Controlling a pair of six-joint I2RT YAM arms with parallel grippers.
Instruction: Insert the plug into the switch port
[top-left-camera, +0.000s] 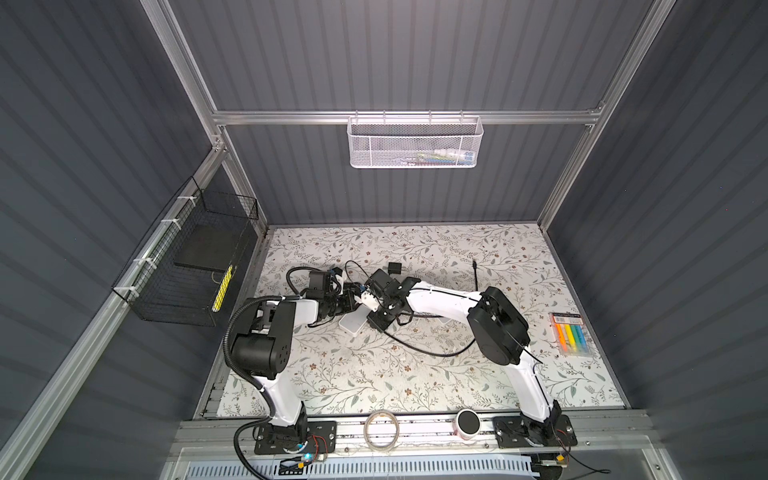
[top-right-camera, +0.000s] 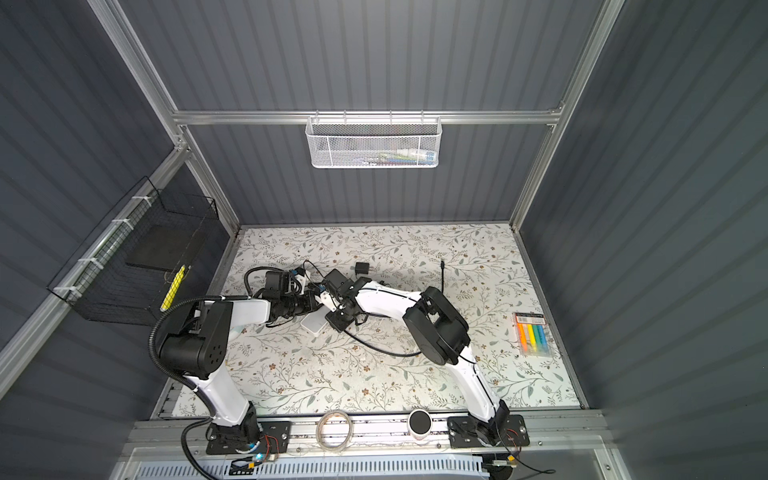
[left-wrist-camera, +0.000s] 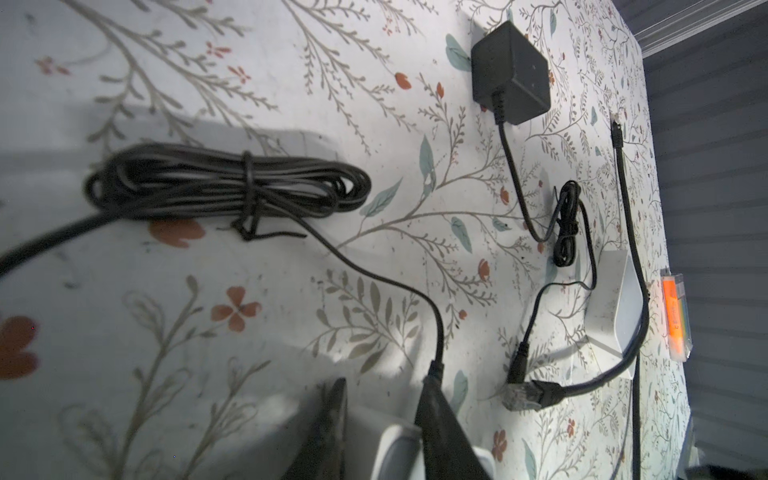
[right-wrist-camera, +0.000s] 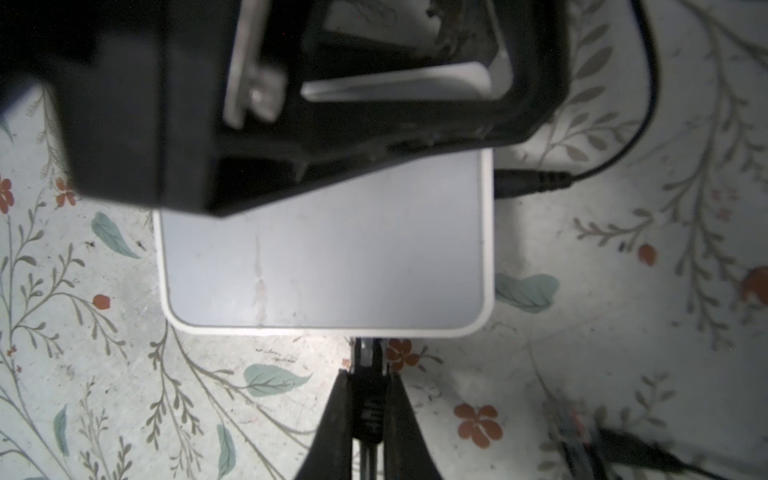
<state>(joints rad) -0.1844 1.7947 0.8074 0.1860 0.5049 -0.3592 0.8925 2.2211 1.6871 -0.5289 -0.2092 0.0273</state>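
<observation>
White switch (right-wrist-camera: 324, 270), black plug (right-wrist-camera: 369, 409), floral table (right-wrist-camera: 124, 374)

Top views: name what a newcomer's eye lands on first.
The left arm and right arm meet over a small white switch left of the floral table's middle. Next come the bright marker pack by the right edge and the white mesh basket on the back rail.
</observation>
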